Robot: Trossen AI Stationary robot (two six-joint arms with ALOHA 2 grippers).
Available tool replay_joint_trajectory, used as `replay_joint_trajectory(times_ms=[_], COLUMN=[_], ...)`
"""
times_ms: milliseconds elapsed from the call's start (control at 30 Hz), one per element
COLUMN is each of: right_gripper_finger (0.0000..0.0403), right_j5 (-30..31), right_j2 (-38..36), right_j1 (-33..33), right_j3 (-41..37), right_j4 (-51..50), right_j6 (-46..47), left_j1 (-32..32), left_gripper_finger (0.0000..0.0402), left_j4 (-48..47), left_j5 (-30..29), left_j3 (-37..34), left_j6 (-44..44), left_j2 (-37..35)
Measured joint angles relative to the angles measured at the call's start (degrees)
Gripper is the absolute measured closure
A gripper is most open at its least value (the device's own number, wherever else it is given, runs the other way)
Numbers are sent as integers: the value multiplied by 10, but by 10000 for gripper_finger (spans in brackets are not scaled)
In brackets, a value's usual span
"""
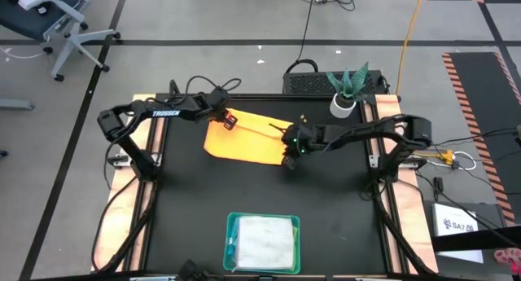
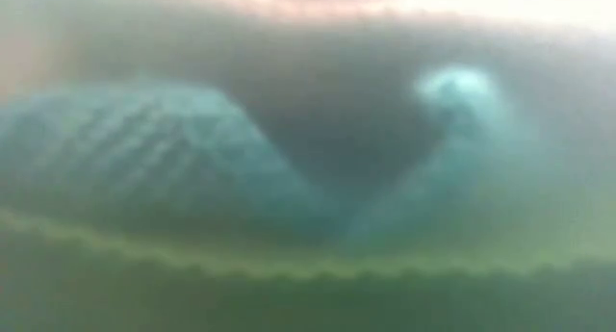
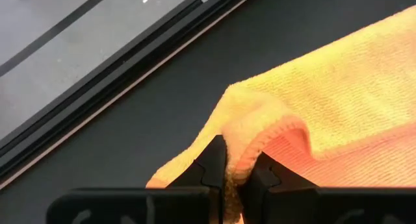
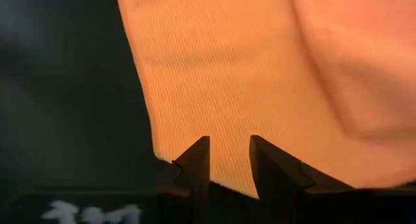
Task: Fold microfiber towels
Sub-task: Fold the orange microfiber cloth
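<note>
Looking down on the black counter [image 1: 187,208], I see the yellow-orange towel [image 1: 248,138] lying flat toward the far side, between my two arms. My left hand [image 1: 227,120] sits at the towel's far left corner, and its wrist camera shows the hand [image 3: 227,175] pinched tight on a raised fold of the towel's hemmed edge [image 3: 273,136], the cloth bunched up between the two dark fingers. My right hand [image 1: 291,156] is at the towel's near right corner; from its wrist camera the hand [image 4: 229,162] stands over the towel [image 4: 260,74] with its fingers [image 4: 195,160] parted by a narrow gap and the cloth showing through that gap, though I cannot tell whether the fingers actually have hold of it. At the near edge of the counter, well apart from both arms, the teal tray [image 1: 262,220] holds a pale grey-white towel [image 1: 264,242]. The low camera is blocked by blurred turquoise cloth [image 2: 144,149] pressed close to it.
</note>
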Motion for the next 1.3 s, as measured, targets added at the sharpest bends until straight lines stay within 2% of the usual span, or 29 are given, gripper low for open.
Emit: replay_joint_trajectory(times_ms=[300, 467, 667, 900, 1067, 1300], right_gripper_finger=[308, 308, 308, 308, 308, 308], right_j5=[-1, -28, -32, -75, -75, -75], right_j2=[49, 53, 51, 41, 39, 40], right_j1=[9, 24, 54, 91, 105, 107], right_j3=[0, 0, 2, 2, 1, 1], right_j4=[46, 23, -30, -72, -78, -79], right_j6=[2, 2, 2, 28, 30, 47], left_j1=[-3, -24, -58, -108, -113, -84], left_gripper_finger=[376, 376, 376, 376, 375, 372], left_j4=[-12, -52, -73, -109, -85, -78], left_j5=[8, 16, 17, 19, -26, -12], left_j3=[0, 0, 0, 0, 1, 16], left_j6=[-12, -21, -49, -72, -61, 5], left_j2=[0, 0, 0, -9, -34, -57])
